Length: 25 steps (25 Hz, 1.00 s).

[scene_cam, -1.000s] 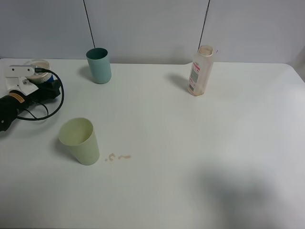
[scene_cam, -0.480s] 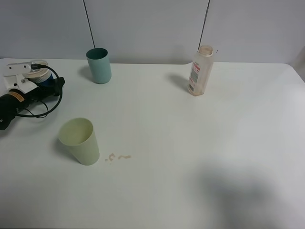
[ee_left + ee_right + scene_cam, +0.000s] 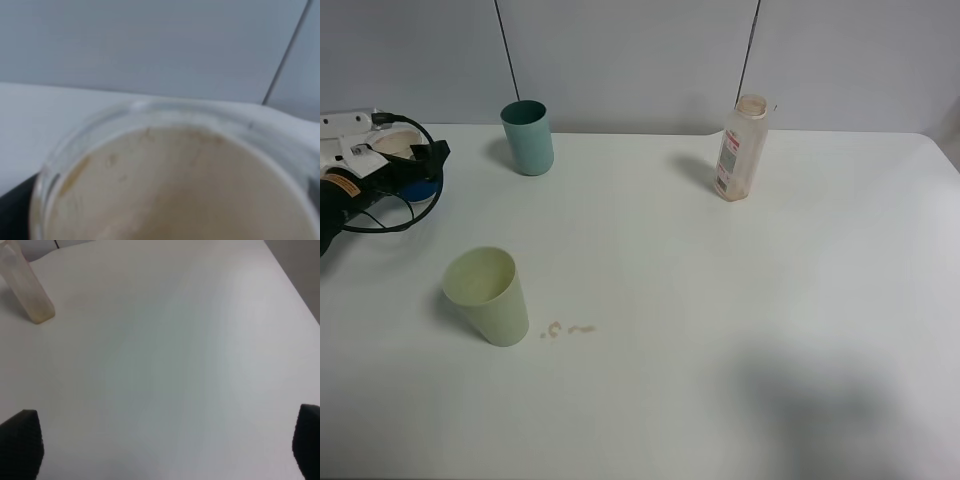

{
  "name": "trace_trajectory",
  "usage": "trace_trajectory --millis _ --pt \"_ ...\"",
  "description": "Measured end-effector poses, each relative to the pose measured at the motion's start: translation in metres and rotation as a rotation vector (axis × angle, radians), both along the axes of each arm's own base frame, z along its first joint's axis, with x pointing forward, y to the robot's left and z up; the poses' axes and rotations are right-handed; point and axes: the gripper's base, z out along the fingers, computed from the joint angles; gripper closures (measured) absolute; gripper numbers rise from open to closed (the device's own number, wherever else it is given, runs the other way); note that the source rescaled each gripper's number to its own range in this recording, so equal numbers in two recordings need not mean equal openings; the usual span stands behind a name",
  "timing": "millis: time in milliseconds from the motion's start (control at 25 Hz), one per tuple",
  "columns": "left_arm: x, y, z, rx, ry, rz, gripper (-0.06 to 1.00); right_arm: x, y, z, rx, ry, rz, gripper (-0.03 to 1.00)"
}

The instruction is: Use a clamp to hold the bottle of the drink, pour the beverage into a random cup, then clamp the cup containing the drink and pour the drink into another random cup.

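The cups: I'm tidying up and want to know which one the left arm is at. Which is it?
The short blue-banded cup at the table's far-left edge, under the left gripper. The teal cup and pale green cup stand apart from it.

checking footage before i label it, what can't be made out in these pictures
- Blue-banded cup: high view, mostly hidden behind the left claw and its cable.
- Same cup in the left wrist view: blurred, cut off by the edges; only rim and stained inside show, and the claw tips are partly in frame.
- Bottle: right wrist view, top cut off.
- Teal cup: contents hidden by its wall.
- Right claw: absent from the high view.
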Motion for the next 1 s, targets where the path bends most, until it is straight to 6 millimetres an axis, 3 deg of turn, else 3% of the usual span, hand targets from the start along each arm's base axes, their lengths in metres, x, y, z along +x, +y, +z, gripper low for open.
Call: trace_trajectory --millis 280,560,1000 --pt "-0.014 0.012 0.025 -0.01 -0.029 0.037 -0.05 0.0 0.0 0.0 0.0 0.0 0.0 -0.03" --pt "-0.031 0.019 0.062 0.003 -0.1 0.063 -0.05 0.0 0.0 0.0 0.0 0.0 0.0 -0.03" --pt "-0.061 0.011 0.118 0.047 -0.23 0.066 -0.05 0.0 0.0 0.0 0.0 0.0 0.0 -0.03"
